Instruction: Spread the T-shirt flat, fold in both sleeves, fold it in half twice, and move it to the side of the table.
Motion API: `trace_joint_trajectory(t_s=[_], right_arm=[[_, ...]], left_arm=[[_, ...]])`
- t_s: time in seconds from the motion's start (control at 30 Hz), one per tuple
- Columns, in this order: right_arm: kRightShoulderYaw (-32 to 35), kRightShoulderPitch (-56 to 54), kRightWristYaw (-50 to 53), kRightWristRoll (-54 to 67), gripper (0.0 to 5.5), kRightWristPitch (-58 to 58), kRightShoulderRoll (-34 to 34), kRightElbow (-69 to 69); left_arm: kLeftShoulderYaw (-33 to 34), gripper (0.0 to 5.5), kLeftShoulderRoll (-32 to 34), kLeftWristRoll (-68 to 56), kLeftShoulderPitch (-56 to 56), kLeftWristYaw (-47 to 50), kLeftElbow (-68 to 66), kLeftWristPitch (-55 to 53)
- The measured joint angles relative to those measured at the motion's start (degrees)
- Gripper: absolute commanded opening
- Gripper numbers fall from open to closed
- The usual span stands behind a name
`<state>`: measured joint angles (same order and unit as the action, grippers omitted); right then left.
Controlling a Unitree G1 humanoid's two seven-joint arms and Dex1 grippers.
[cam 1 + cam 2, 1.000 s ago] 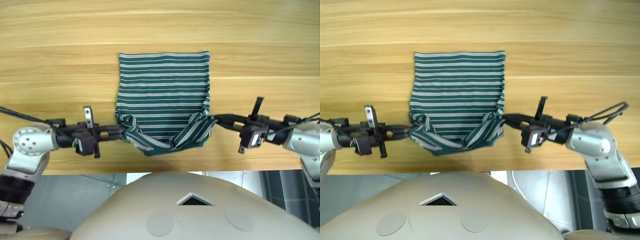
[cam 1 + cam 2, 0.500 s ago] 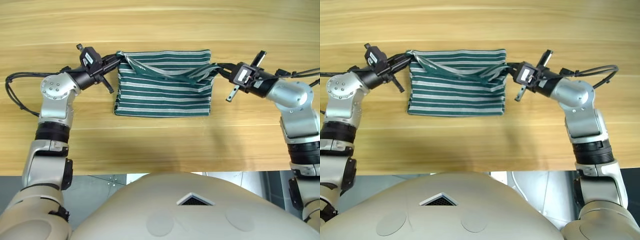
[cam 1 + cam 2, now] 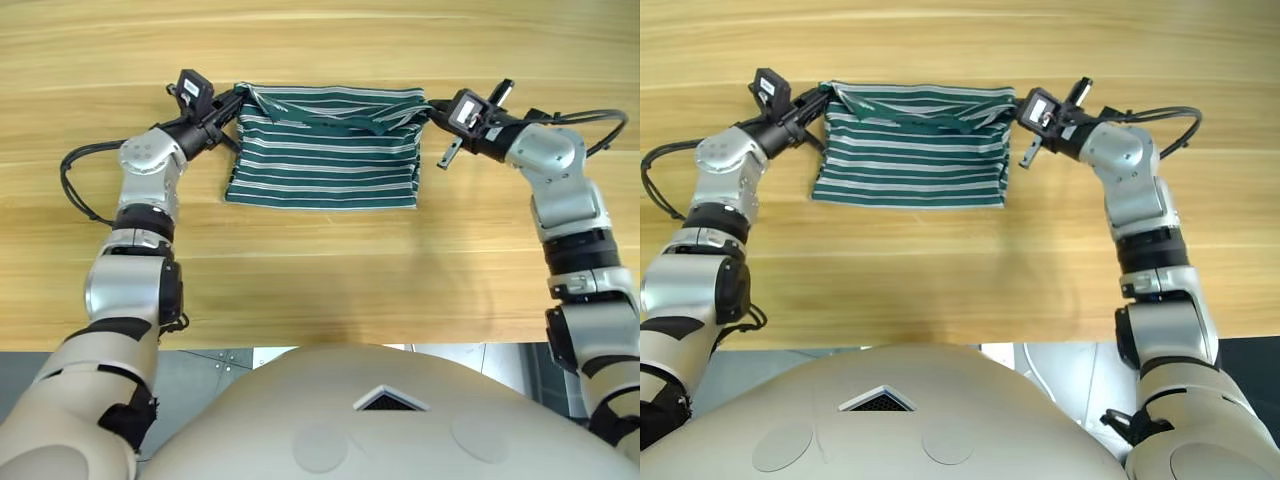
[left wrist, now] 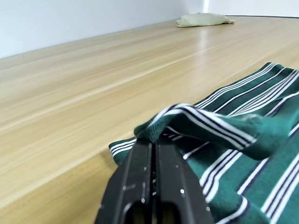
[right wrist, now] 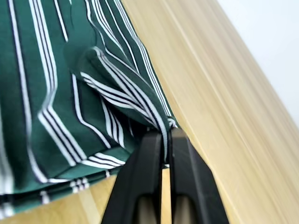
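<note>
Green T-shirt lies long axis left-right, far corners pinched by left end effector and right end effector.

Green white-striped T-shirt lies folded (far edge rumpled) on the table's far half

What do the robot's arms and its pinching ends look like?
The left arm and right arm are chains of rounded silver-grey shells with black joints. Loose black cables loop alongside each. The left gripper and right gripper are small black units ending in two slim black fingers.
</note>
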<state>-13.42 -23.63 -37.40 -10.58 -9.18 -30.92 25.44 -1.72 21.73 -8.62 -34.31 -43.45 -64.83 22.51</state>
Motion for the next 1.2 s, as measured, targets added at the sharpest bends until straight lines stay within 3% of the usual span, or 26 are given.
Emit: trace_joint_trajectory(t_s=[0.17,0.27,0.47,0.63,0.73,0.83,1.03,1.1,1.2], right_arm=[[-2.18,-6.25,3.88,-2.94,0.00,-4.70,4.91,15.00],[-2.40,-9.45,8.18,-4.02,0.68,-7.78,7.77,23.83],[1.71,-14.99,16.57,-2.45,1.62,-12.00,11.88,36.77],[6.75,-20.11,26.68,-0.51,2.57,-10.94,15.34,45.75],[8.97,-20.40,29.14,0.51,3.09,-11.83,16.02,47.09],[9.08,-17.56,19.82,2.13,3.70,-19.89,15.12,42.38],[1.57,7.04,-5.28,7.06,4.64,-27.78,3.99,10.90],[-0.80,12.06,-7.77,4.82,4.69,-29.00,-0.57,2.81],[-3.43,11.66,-2.88,-2.88,4.69,-29.34,-2.23,0.87]], left_arm=[[0.07,0.03,-3.20,2.91,-1.88,3.05,-5.07,0.25],[1.12,0.00,-4.43,3.78,-3.79,5.76,-7.31,-1.64],[6.04,0.97,-5.62,3.08,-6.21,11.12,-9.64,-5.33],[14.03,1.84,-5.69,-1.11,-12.11,18.91,-10.73,-10.42],[19.40,1.90,-5.55,-4.59,-14.59,25.91,-11.30,-14.58],[23.55,1.90,-5.25,-6.93,-14.75,28.17,-11.36,-15.20],[29.13,2.05,-3.94,-11.80,-10.96,17.63,-8.37,-4.56],[30.51,2.32,-3.71,-13.74,-7.87,12.10,-6.61,-1.14],[32.11,2.80,-3.70,-15.96,-6.29,7.26,-4.88,-0.17]])
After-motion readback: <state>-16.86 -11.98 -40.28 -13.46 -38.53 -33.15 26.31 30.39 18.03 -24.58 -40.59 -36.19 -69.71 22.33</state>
